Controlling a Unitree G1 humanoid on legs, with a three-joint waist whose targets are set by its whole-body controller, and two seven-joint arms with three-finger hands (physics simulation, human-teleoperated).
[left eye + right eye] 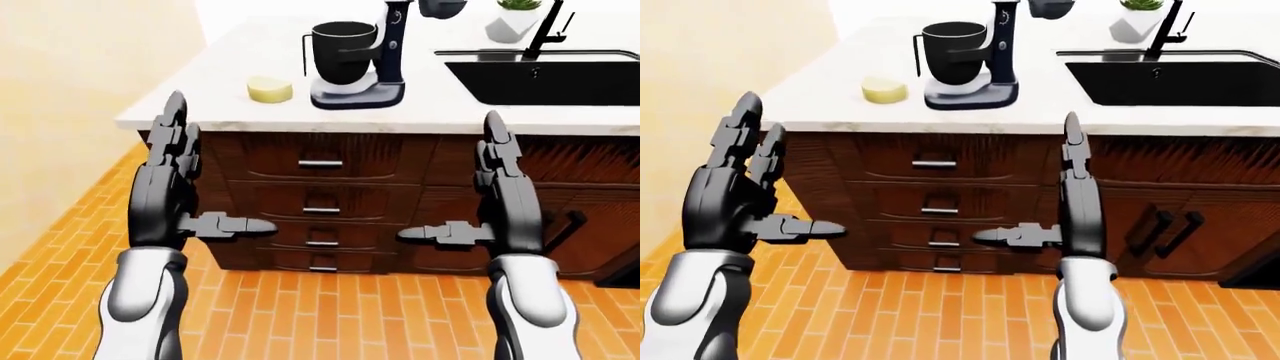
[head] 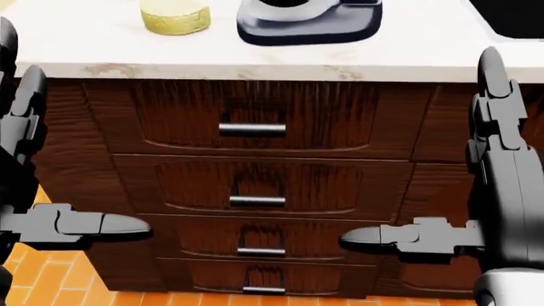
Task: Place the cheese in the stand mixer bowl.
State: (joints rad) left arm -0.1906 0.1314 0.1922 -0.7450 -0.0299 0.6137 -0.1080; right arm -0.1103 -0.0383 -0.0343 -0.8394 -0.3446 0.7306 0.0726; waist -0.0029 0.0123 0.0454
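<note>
Stand mixer (image 1: 372,52) head cut off at top, cheese (image 2: 174,16) cropped in head view

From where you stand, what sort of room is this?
Most likely a home kitchen: a pale stone counter over dark wood drawers, a black sink with a tap, and a stand mixer beside a piece of cheese.

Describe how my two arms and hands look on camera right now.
Both match: the left hand and right hand are dark grey to black, with segmented blocky fingers and a jointed grey thumb. Each forearm is a smooth, glossy white-silver shell. No cables, markings or sleeves show.
</note>
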